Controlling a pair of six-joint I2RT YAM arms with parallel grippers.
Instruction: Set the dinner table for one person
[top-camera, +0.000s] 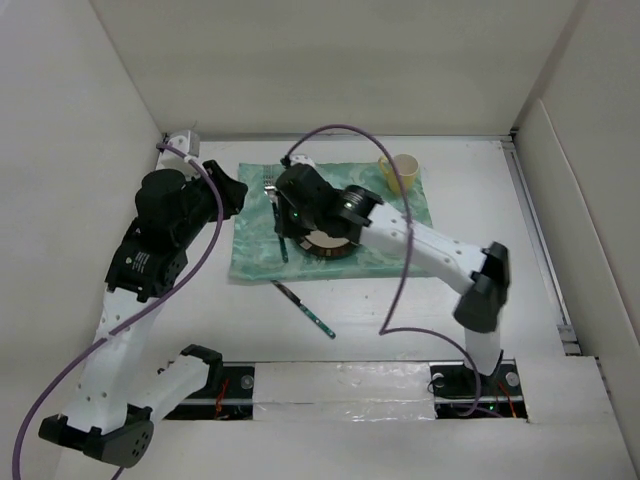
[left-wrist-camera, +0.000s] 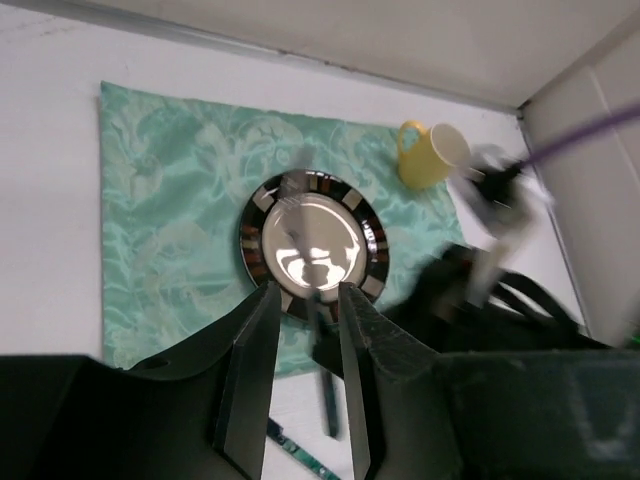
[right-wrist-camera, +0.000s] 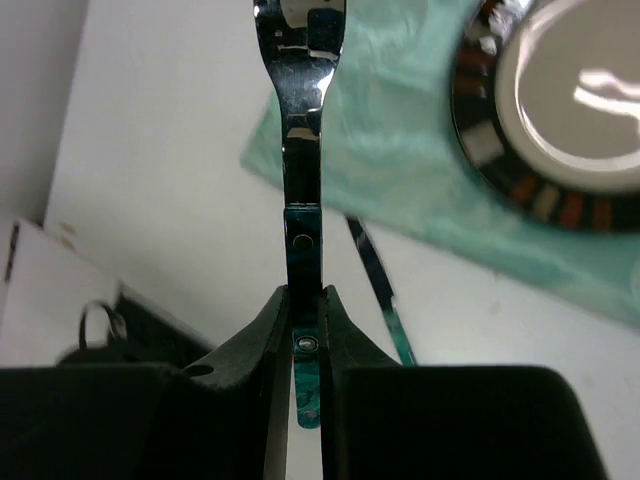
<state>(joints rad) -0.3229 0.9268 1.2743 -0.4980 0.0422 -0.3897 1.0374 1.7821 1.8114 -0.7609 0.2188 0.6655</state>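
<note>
Dinner table (top-camera: 360, 300), fork (right-wrist-camera: 300, 150) between right fingers (right-wrist-camera: 262, 345)

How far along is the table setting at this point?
Done: plate on the green cloth, yellow mug at its far corner. In hand: right gripper clamps the fork by its handle. Remaining: placing it, then the green-handled utensil lying on the table off the cloth.

High view from above and behind; close downward wrist views, plate (left-wrist-camera: 312, 245) and cloth (left-wrist-camera: 160, 200) common to all.
</note>
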